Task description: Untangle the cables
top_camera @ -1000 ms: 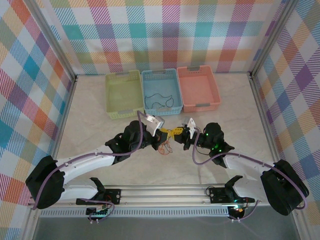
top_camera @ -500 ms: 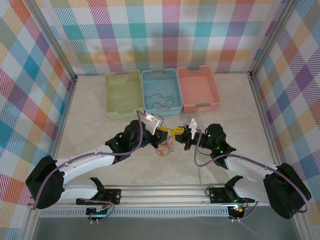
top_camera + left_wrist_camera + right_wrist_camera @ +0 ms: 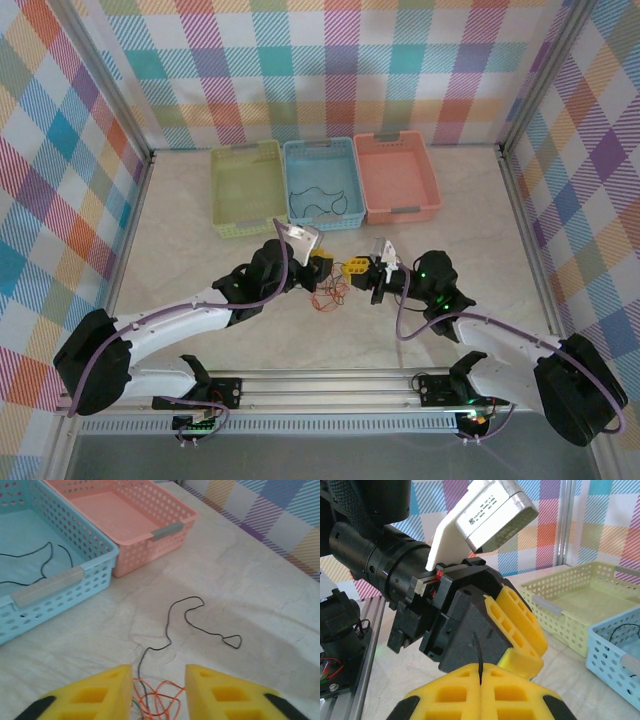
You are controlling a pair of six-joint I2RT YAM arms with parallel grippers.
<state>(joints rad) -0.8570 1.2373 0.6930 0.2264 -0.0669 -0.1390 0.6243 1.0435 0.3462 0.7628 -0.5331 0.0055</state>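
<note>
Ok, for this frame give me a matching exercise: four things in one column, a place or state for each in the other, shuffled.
1. blue basket
2. pink basket
3. orange cables
4. right gripper

A. shut on a thin black strand
B. rightmost of the baskets
C. tangled on the table
D. a black cable lies inside it

Pairs: 1-D, 2-B, 3-C, 4-A.

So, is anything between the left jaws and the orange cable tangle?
Nothing visible does: the orange cable lies on the table, well below the left gripper's open jaws; a black cable trails out ahead.
</note>
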